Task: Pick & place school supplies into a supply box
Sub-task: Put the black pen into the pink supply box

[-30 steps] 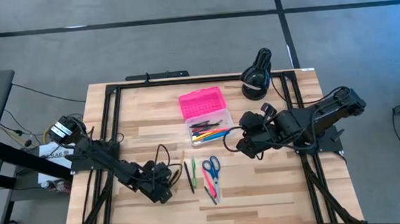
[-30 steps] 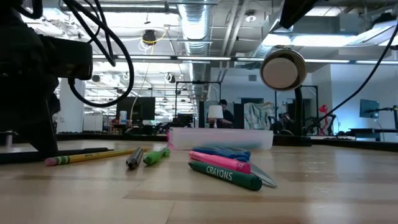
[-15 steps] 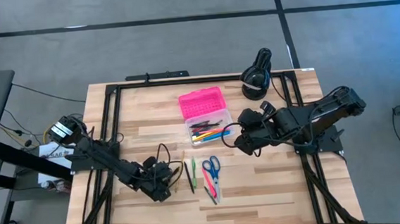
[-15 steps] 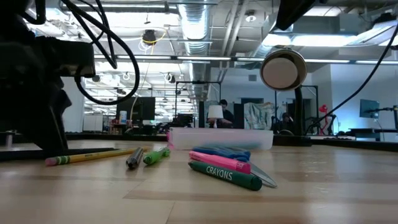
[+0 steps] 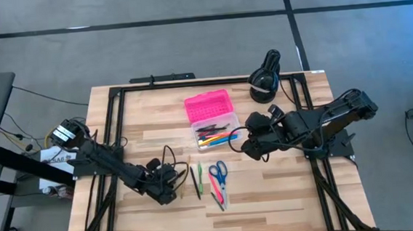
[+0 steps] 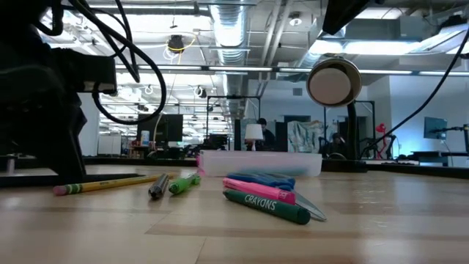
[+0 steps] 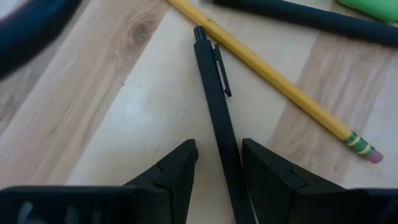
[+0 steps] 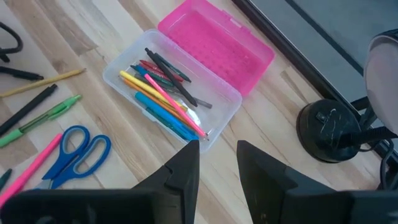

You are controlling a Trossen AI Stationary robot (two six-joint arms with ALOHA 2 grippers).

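My left gripper (image 5: pixel 165 188) stands open low over the table's near left. Its fingers are on either side of a black pen (image 7: pixel 214 93) that lies flat on the wood; I cannot tell whether they touch it. Beside it lie a yellow pencil (image 7: pixel 273 78), another dark pen (image 7: pixel 298 18) and a green pen (image 5: pixel 199 180). Blue-handled scissors (image 5: pixel 218 173) and a pink crayon (image 5: pixel 217 195) lie further right. The supply box (image 8: pixel 168 112) is open with its pink lid (image 5: pixel 208 104) laid back, and several pens lie in its clear base. My right gripper (image 8: pixel 217 148) hangs open above the table, right of the box.
A black lamp (image 5: pixel 265 78) stands at the far right corner, close behind the box. Black frame rails (image 5: pixel 116 129) run along the table's left, right and far sides. Bare wood lies along the near edge (image 5: pixel 271 205). In the low view a green crayon (image 6: pixel 267 207) lies nearest.
My left gripper has rolled a little at the wrist and edged toward the pens on its right, staying low. Its fingers stay equally wide apart. The pens, the scissors and the box lie where they were.
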